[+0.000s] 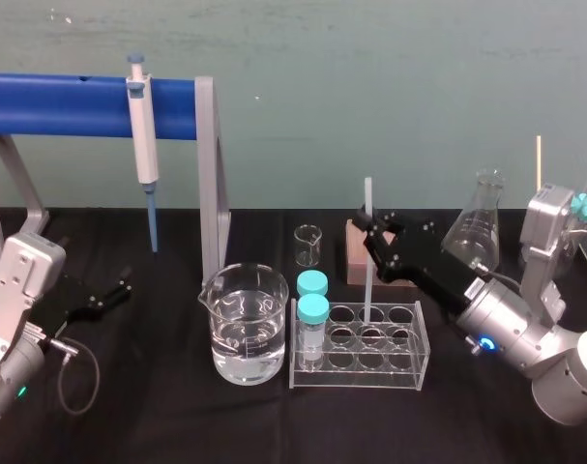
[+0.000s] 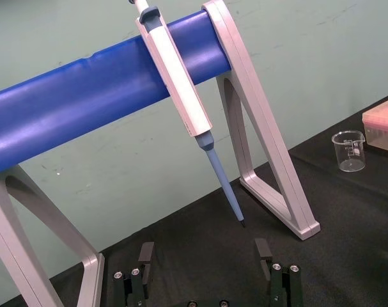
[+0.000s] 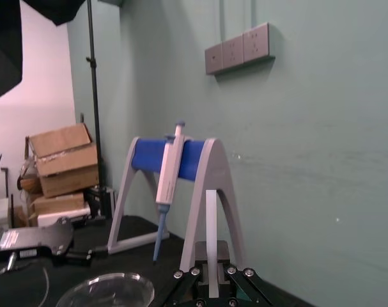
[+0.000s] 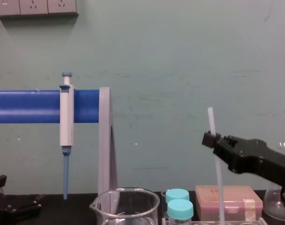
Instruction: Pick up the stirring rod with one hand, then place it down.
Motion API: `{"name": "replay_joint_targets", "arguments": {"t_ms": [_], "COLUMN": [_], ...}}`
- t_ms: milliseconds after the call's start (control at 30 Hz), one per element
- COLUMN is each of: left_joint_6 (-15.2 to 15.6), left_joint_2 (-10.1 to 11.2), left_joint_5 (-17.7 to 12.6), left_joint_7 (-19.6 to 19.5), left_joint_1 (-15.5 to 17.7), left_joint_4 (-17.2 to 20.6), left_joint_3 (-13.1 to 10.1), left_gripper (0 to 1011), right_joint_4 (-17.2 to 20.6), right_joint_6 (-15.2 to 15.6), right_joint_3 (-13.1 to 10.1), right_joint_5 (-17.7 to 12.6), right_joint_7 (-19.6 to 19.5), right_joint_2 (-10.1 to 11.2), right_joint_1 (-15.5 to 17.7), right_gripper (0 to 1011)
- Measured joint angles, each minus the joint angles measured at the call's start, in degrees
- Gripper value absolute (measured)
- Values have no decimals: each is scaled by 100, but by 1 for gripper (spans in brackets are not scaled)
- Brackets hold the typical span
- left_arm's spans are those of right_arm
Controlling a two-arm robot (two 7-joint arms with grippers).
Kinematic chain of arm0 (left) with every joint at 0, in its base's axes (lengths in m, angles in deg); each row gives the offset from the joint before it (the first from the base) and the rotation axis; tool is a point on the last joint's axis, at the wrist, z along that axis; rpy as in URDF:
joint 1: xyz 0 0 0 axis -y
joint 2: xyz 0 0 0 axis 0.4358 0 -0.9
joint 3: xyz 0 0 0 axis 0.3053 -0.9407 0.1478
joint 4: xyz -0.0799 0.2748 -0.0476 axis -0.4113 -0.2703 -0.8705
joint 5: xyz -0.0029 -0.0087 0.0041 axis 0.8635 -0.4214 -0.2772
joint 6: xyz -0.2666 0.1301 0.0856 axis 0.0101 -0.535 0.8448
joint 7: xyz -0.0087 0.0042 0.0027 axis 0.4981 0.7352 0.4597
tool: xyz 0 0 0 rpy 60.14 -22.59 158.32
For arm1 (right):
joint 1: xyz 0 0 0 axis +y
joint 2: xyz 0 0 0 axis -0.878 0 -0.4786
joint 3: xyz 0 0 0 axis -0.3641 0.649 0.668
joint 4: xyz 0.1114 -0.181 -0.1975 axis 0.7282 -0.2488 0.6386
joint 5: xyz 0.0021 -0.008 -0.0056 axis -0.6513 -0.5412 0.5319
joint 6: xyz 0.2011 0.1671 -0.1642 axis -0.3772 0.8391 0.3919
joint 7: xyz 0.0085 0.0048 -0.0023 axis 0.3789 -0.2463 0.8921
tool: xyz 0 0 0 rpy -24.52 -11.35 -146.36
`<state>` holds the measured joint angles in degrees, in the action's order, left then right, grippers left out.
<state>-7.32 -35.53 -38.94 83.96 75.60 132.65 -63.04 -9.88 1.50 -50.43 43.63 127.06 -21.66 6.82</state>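
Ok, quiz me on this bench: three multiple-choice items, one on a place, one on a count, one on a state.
1. Where is the pipette?
A. Lying flat on the cloth
B. Hanging on the blue bar
C. Standing in a flask

2. How many teal-capped vials stand in the rack?
A. One
B. Two
C. Four

3. What is the right tool doing?
A. Hanging open over nothing
B. Gripping a vial cap
C. Shut on the stirring rod, held upright

Key:
1 B: its body hooks over the bar, tip pointing down.
2 B: two teal caps sit at the rack's left end.
3 C: it clamps the rod above the rack; the left tool lies open, parked on the left.
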Motion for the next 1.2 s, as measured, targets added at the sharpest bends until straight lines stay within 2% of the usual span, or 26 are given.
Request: {"name": "replay_joint_targets", "arguments": {"t_ms": [600,1200], "left_joint_6": [0,0], "left_joint_2": [0,0], "left_joint_5": [0,0], "left_joint_7": [0,0], "left_joint_1": [0,0], "left_joint_4": [0,0], "left_joint_3": [0,0], "left_gripper": [1000,1000], "right_joint_4": [-314,-485], "right_joint_6": [-227,-243], "right_joint_3": [93,-3], "right_joint_5": [309,444], "right_joint_7": [-50,-220], "right_joint_2": [-111,-223], "right_joint_1": [33,57], "right_gripper": [71,71]}}
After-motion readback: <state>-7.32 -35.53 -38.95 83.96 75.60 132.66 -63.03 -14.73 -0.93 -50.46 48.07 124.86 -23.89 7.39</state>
